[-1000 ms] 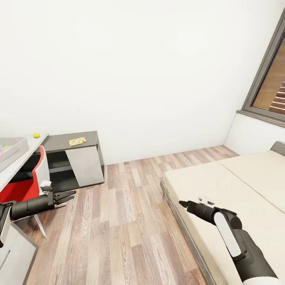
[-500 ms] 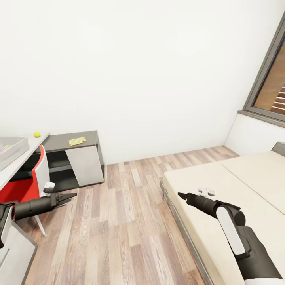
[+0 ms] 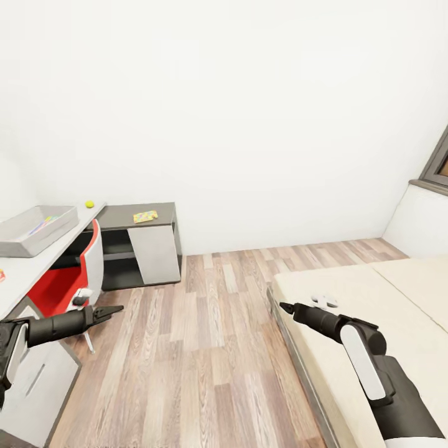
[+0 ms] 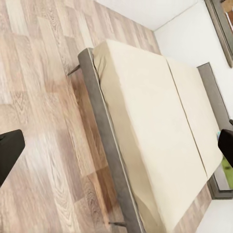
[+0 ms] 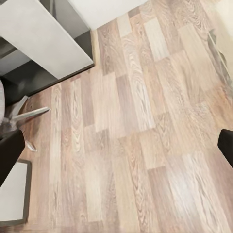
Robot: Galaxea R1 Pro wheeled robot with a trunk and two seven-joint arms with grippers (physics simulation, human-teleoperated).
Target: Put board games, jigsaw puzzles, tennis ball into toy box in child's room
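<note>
Swung view left, pulling box [image 3: 37,230], ball [image 3: 89,203] and puzzle [image 3: 145,216] in around 10 o'clock; left gripper [image 3: 115,308] and right gripper [image 3: 284,306] empty, jaws apart, so probably lining up on desk toys.

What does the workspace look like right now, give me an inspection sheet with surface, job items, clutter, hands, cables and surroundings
Surface: white table at the left wall, with a lower grey shelf unit at its far end.
Job items: grey toy box on the table, something colourful inside; tennis ball beside it; jigsaw puzzle on the grey unit; bed at right.
Clutter: red chair at the table.
Hands: left hand and right hand over the floor, both empty.
Cables: nothing seen.
Surroundings: wood plank floor, white wall, window corner.
</note>
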